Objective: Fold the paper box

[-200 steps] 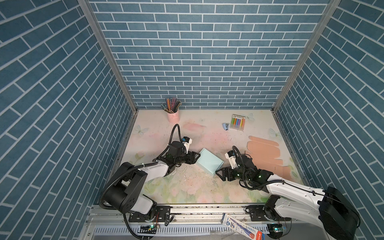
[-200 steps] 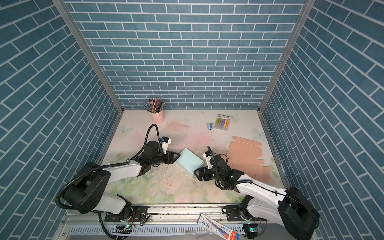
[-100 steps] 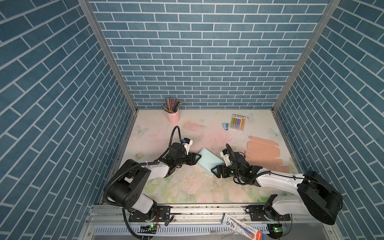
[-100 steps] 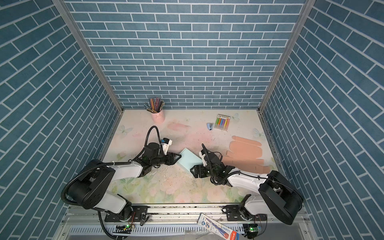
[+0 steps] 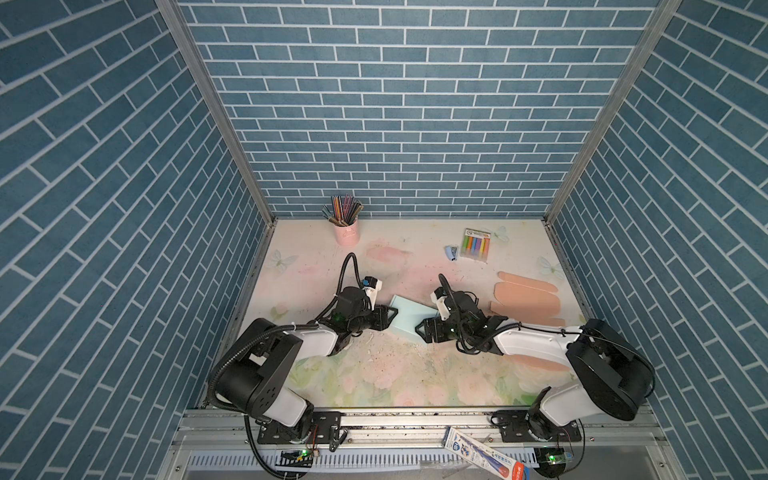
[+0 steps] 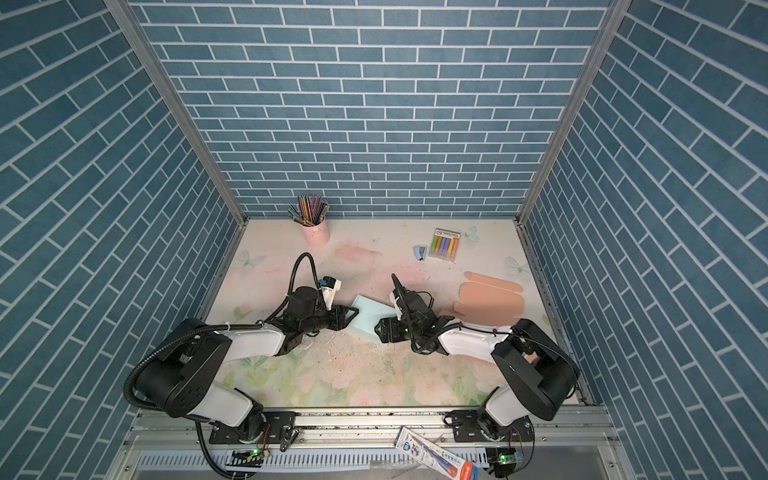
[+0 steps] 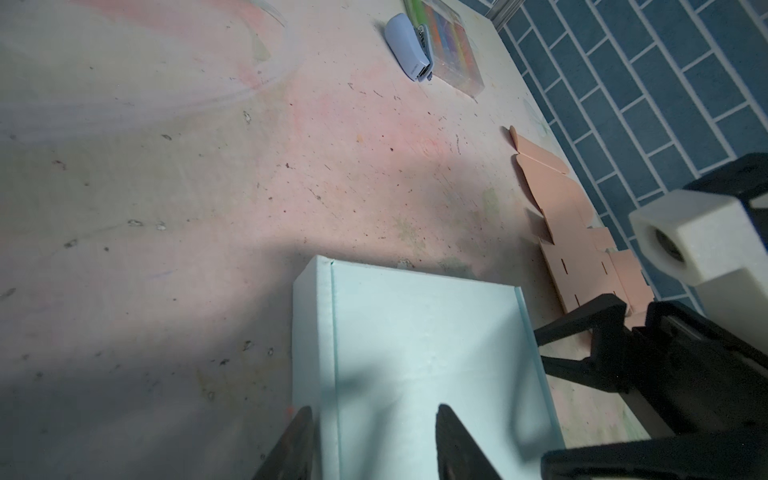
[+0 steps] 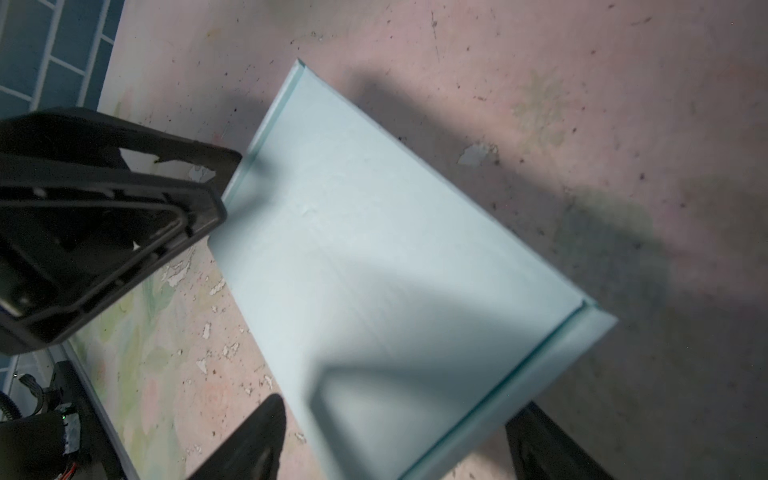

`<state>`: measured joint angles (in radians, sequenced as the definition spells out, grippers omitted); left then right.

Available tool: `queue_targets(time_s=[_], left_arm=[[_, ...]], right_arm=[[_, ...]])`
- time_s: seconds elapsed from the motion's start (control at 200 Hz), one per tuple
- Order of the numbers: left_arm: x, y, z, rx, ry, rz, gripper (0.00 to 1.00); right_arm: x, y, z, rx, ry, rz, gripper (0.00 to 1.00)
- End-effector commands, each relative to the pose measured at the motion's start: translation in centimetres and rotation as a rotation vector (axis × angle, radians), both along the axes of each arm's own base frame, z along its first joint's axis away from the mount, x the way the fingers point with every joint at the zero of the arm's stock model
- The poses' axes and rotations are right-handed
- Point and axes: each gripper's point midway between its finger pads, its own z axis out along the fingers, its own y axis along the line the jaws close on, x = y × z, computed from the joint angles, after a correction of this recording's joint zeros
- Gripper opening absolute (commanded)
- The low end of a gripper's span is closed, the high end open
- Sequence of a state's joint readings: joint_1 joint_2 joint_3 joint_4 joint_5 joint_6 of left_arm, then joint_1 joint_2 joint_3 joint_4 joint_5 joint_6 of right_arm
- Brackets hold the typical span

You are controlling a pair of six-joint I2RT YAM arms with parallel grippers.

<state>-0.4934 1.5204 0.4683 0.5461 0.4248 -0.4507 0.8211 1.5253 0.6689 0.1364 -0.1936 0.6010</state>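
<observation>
Finds the box (image 5: 409,318) shut and flat on the table (image 5: 374,374), near the middle, pale blue, askew to the table's edges. Places it between the two arms in both top views. Puts the left gripper (image 7: 370,436) at its left end, jaws half apart and astride one side wall: one finger (image 7: 295,449) beside that wall, one over the lid. Cannot tell whether either presses. Puts the right gripper (image 8: 399,419) at the opposite end, jaws wide, reaching past both sides of that end, with bare table showing between one finger (image 8: 257,440) and the box. Shows the box resting on the table, not lifted. Sets flat pink sheets (image 5: 528,299) well apart on the right, a cup (image 5: 347,235) of pencils by the back wall, markers (image 5: 476,245) with a stapler (image 5: 452,252) just beside them near the back.
</observation>
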Motion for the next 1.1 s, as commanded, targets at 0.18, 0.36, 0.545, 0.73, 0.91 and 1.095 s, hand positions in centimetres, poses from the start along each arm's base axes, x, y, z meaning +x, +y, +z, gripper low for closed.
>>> queue_targets(time_s=[0.18,0.36,0.545,0.73,0.91,1.095], left_arm=[[1.4,1.1,1.1,-0.032,-0.009,0.004,0.45],[4.2,1.7,2.0,-0.041,-0.031,0.039,0.44],[7.6,2.4,2.9,-0.043,-0.057,0.081,0.44],[10.4,2.6,2.8,-0.050,-0.058,0.098,0.43],[12.0,3.2,2.8,-0.061,-0.062,0.120,0.44],[12.5,3.5,2.3,-0.063,-0.059,0.129,0.44]], right_arm=[[4.1,5.1,3.5,0.056,-0.093,0.155,0.81],[6.7,7.3,4.1,0.104,-0.079,0.199,0.81],[9.5,8.9,4.0,0.107,-0.077,0.222,0.80],[11.9,9.8,3.5,0.110,-0.075,0.231,0.80],[14.5,10.0,3.3,0.094,-0.086,0.215,0.80],[16.1,9.9,2.9,0.097,-0.081,0.194,0.81]])
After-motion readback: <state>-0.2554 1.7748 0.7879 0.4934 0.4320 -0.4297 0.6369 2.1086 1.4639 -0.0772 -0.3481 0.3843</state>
